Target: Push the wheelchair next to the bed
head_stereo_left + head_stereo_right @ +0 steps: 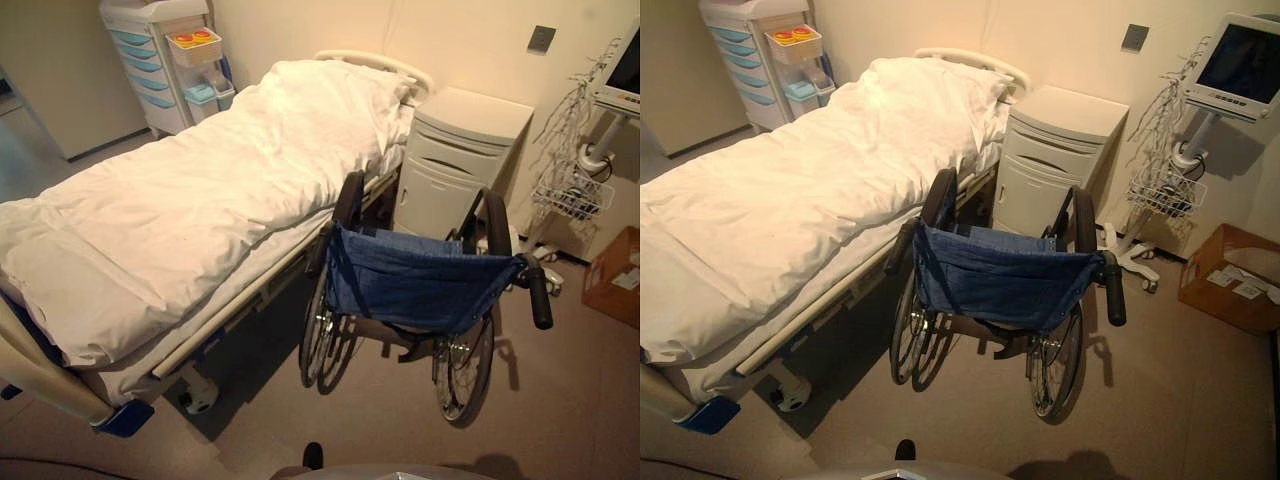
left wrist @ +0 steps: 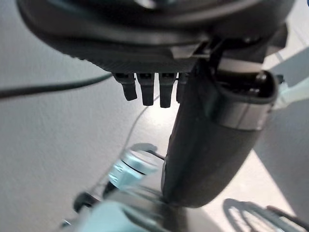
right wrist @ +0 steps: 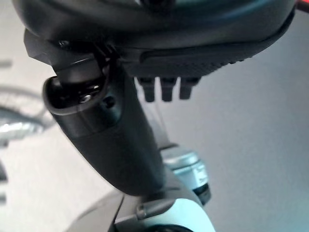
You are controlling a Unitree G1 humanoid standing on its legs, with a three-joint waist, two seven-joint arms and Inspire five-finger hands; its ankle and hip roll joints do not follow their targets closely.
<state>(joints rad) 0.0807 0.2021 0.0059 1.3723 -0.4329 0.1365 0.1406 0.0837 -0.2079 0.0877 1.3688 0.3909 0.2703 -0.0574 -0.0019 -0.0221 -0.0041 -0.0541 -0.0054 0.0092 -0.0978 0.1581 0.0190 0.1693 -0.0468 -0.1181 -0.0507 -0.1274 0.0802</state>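
Although the wheelchair (image 1: 415,300) already stands close to the bed (image 1: 190,215), its near wheel just beside the bed frame and its blue back sling facing the camera, it sits at a slight angle rather than squarely parallel. Its right push handle (image 1: 538,295) juts out free, with nothing gripping it. Ahead of it a white bedside cabinet (image 1: 455,160) stands by the bed's head, and a monitor stand with a wire basket (image 1: 575,190) lies off to the right. The left hand (image 2: 145,89) and right hand (image 3: 166,89) each hang above bare floor, fingers straight and relaxed, thumbs extended, holding nothing. From here a further shove could likely drive the footrests into the cabinet, or jam the wheel against the bed frame.
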